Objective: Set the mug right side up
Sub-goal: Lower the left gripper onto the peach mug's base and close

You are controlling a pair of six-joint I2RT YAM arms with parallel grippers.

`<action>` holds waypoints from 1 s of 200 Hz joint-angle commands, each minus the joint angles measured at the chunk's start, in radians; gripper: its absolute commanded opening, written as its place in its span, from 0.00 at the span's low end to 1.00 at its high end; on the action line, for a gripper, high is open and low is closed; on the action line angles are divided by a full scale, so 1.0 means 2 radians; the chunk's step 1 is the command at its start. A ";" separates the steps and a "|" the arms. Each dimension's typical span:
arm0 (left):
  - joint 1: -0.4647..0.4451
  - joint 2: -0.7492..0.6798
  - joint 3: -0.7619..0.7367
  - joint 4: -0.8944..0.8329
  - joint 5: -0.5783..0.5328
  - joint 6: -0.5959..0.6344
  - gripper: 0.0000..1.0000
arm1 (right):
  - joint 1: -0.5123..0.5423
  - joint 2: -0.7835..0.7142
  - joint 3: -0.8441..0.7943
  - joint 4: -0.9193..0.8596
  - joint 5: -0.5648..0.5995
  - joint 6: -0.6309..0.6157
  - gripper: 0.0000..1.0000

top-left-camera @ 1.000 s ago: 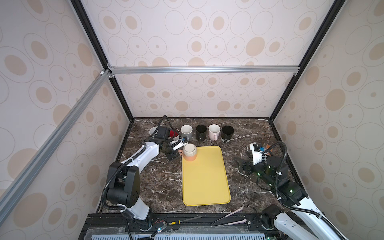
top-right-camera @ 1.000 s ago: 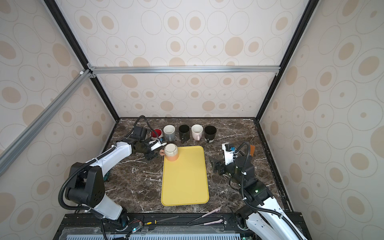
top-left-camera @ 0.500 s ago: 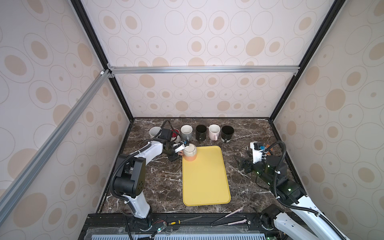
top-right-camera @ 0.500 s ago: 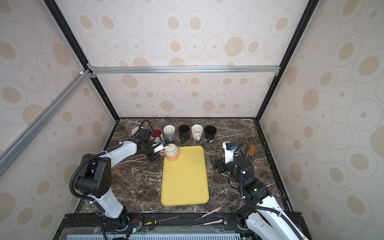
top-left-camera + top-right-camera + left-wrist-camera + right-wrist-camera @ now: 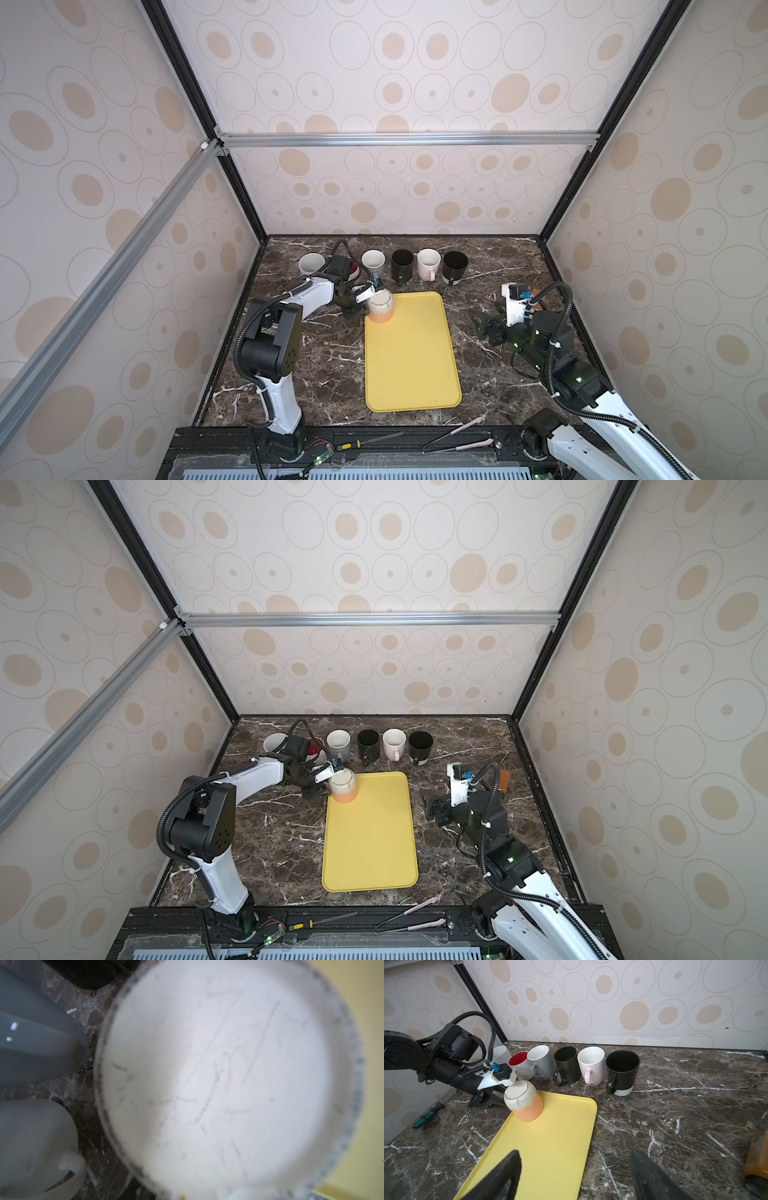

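Observation:
The mug [image 5: 380,308] [image 5: 343,788], cream over orange, stands upside down on the far-left corner of the yellow tray [image 5: 411,365] [image 5: 370,841]. In the right wrist view the mug [image 5: 524,1103] leans its base a little toward the left arm. My left gripper [image 5: 360,308] [image 5: 501,1101] lies low against the mug's left side, its fingertips hidden behind the mug. The mug's scuffed white base [image 5: 218,1076] fills the left wrist view and no fingers show there. My right gripper [image 5: 484,326] [image 5: 573,1167] hovers open by the tray's right edge, holding nothing.
Several upright mugs line the back of the marble table: white [image 5: 311,264], grey [image 5: 373,262], black [image 5: 402,264], pink [image 5: 429,264], black-and-white [image 5: 455,266]. A red one [image 5: 518,1061] sits behind the left arm. A screwdriver [image 5: 428,1113] lies at the left and tools [image 5: 455,436] at the front edge.
The left arm has pushed closer against the mug's left side and its jaws have narrowed. The right arm has stayed about where it was.

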 commanded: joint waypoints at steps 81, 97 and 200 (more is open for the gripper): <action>-0.036 -0.013 -0.006 -0.027 0.009 -0.023 0.20 | 0.003 0.014 -0.017 0.025 -0.013 0.036 0.82; -0.047 -0.012 -0.008 -0.030 0.006 -0.036 0.14 | 0.003 0.013 -0.021 0.031 -0.026 0.051 0.80; -0.114 -0.043 -0.033 -0.009 0.017 -0.117 0.00 | 0.007 0.071 -0.003 0.064 -0.118 0.099 0.66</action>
